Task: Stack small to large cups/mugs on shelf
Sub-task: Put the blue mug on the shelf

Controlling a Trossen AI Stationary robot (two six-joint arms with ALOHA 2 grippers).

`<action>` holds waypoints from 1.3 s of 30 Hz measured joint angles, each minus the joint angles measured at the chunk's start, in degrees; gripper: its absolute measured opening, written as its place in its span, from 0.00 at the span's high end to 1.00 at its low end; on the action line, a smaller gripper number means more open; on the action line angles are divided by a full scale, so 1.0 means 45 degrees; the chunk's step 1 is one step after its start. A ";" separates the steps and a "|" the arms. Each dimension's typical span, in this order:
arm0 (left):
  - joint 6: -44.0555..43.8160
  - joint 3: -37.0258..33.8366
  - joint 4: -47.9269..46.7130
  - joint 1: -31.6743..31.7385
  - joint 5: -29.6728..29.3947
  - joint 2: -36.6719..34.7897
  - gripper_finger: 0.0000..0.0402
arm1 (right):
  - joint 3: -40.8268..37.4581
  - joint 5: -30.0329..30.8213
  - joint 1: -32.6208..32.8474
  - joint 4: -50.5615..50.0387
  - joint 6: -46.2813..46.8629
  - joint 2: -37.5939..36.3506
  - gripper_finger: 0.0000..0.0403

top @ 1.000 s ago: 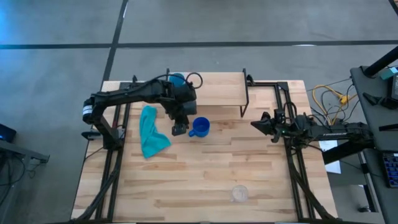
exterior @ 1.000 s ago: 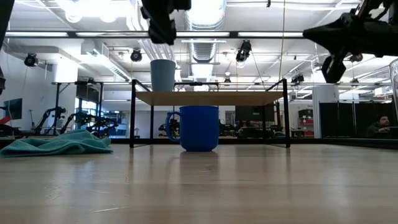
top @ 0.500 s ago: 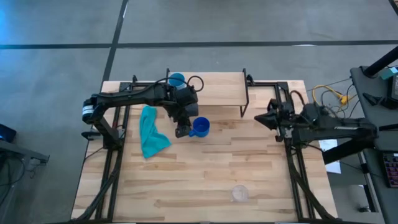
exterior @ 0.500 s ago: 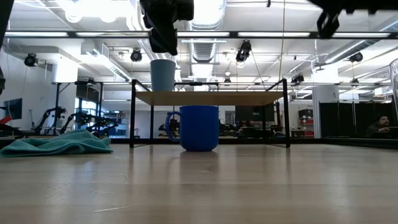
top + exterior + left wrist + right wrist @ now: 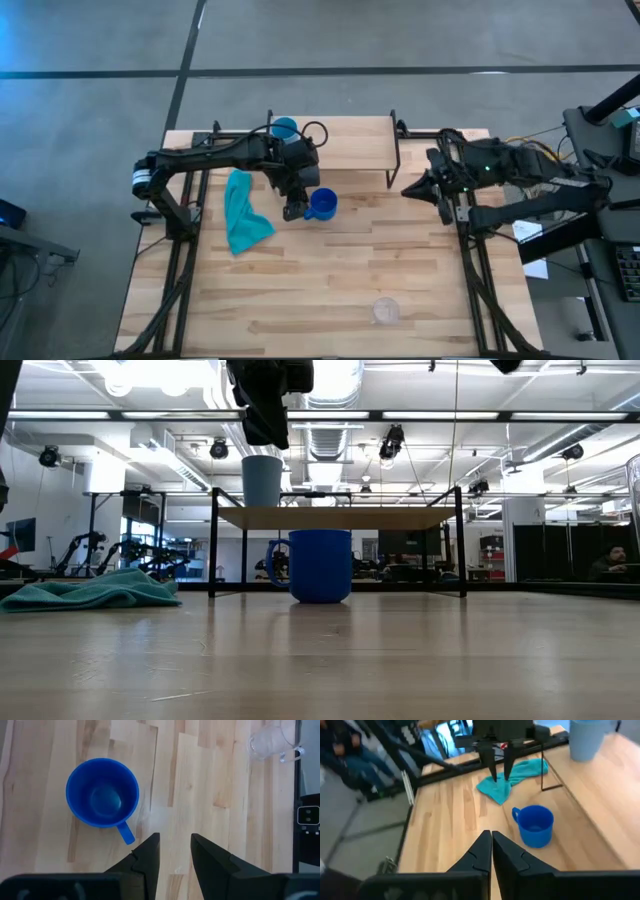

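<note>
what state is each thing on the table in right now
light-blue cup: upright on the shelf
blue mug: upright, empty, on the table
clear cup: on the table, alone
teal cloth: crumpled
left gripper: open, above the mug's handle
right gripper: shut

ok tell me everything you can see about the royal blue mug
The royal blue mug looks like smooth, opaque plastic or glazed ceramic, with one small handle. It stands upright and empty on the wooden table, just in front of the shelf, not on it. The teal cloth lies apart from it. The left gripper hovers open beside its handle, above the table, touching nothing.
</note>
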 joint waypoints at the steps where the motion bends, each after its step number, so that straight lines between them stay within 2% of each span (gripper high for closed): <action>1: 0.0000 0.0000 0.0009 -0.0005 -0.0002 0.0000 0.76 | 0.0496 0.0003 0.0073 -0.0297 -0.0473 0.0409 0.98; 6: 0.0005 -0.0040 0.0322 -0.0003 -0.0002 0.0000 0.76 | 0.2976 -0.0001 0.0586 -0.1819 -0.2061 0.2423 0.98; 12: 0.0009 -0.0736 0.1612 -0.0005 -0.0002 -0.0010 0.76 | 0.5641 0.0137 0.1373 -0.3663 -0.2479 0.4447 0.98; 18: -0.0018 -0.1665 0.2308 -0.0016 -0.0003 0.0007 0.76 | 0.7194 0.0197 0.1641 -0.4563 -0.1002 0.5836 0.98; 24: -0.0649 -0.2129 0.2289 -0.0078 -0.0002 0.0042 0.76 | 0.7642 0.0208 0.1641 -0.5003 -0.0873 0.6876 0.95; 34: -0.1005 -0.2254 0.2171 -0.0357 -0.0002 -0.0015 0.76 | 0.7674 -0.0261 0.1660 -0.5524 -0.0811 0.7962 0.78; 39: -0.1005 -0.2254 0.2168 -0.0645 0.0008 -0.0015 0.76 | 0.7674 -0.0282 0.1665 -0.5531 -0.0742 0.8185 0.74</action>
